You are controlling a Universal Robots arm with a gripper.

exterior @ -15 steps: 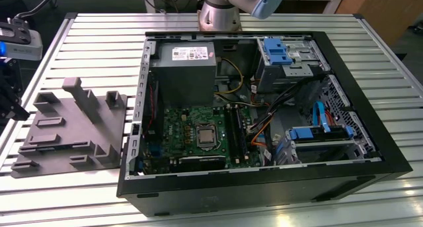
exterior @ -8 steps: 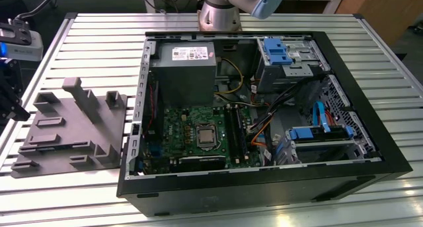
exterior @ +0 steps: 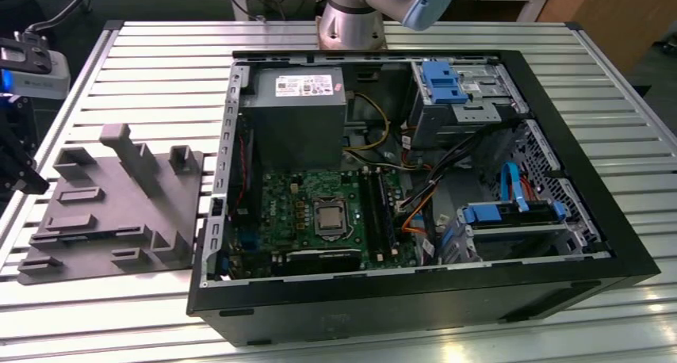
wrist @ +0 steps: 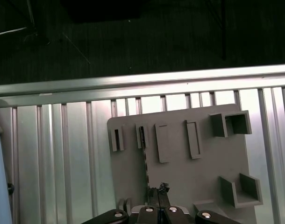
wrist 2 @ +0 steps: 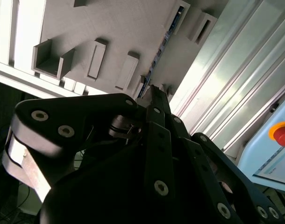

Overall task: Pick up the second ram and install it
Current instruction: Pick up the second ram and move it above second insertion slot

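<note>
Hovering the gripper (wrist: 160,187) low over a grey holder (wrist: 201,172), as seen in both wrist views, with the black fingertips (wrist 2: 155,105) drawn tightly together. Pinching nothing that can be made out: sitting just beside the near end of the ram (wrist: 145,156), with contact between them not being clear. Standing on its thin edge along the holder, the ram stretching away from the tips, its far end sitting in one of a row of small slotted blocks. Lying flat on the ribbed aluminium table (wrist: 49,163), the holder occupying the lower left of the exterior view. Filling that view's centre and right, farther off, an open computer case (exterior: 592,244) exposing its motherboard (exterior: 317,212). Rising beyond it, at the top centre, the arm's base (exterior: 351,26).
</note>
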